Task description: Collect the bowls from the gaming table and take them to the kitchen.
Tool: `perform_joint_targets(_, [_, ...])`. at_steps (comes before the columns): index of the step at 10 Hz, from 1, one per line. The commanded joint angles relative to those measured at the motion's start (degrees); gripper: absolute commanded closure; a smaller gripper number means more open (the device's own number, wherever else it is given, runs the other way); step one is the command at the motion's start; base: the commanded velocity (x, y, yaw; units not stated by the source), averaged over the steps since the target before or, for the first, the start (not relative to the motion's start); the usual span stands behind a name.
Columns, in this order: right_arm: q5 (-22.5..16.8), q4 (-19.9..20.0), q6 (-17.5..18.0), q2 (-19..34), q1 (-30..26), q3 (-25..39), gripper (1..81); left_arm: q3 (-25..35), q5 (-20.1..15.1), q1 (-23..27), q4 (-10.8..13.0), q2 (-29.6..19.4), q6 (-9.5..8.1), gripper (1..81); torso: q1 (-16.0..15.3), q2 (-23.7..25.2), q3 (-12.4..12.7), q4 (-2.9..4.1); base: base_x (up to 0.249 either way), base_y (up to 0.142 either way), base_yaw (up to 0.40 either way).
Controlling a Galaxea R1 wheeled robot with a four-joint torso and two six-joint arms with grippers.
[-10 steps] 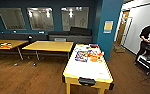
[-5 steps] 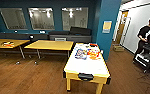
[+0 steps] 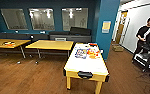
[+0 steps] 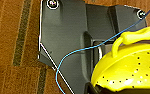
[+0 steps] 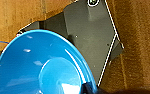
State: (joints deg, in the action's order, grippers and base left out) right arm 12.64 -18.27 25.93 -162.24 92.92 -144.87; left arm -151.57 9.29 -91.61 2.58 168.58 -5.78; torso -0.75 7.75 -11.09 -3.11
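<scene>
The long white-topped gaming table with yellow edges (image 3: pixel 87 65) fills the head view's lower centre; a person (image 3: pixel 145 37) stands at far right. The bright blue round plastic bowl (image 5: pixel 38 67) and perforated yellow-green plastic bowl (image 4: pixel 131 67) loom in the wrist views; whether either gripper's jaws clench cannot be told.

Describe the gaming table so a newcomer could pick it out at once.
Start at the teal pillar in the wood-floored room; the gaming table stands just in front of it. Unlike the wooden-topped tables by the wall, its long top is glossy white with yellow edges.
</scene>
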Motion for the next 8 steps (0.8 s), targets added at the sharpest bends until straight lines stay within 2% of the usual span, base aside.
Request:
perform_joint_targets(1, [-2.01, -0.89, -0.18, 0.76, -1.98, 0.13, 81.1, 0.04, -2.43, 1.83, -0.04, -0.35, 0.42, 81.1, 0.00, 0.00, 0.00, 0.00, 0.000, 0.000, 0.000])
perform_joint_targets(8, [-2.09, -0.97, -0.18, 0.32, -2.16, -0.22, 81.1, 0.04, -2.35, 1.56, -0.04, -0.52, 0.33, 81.1, -0.05, 0.00, 0.00, 0.00, 0.000, 0.000, 0.000])
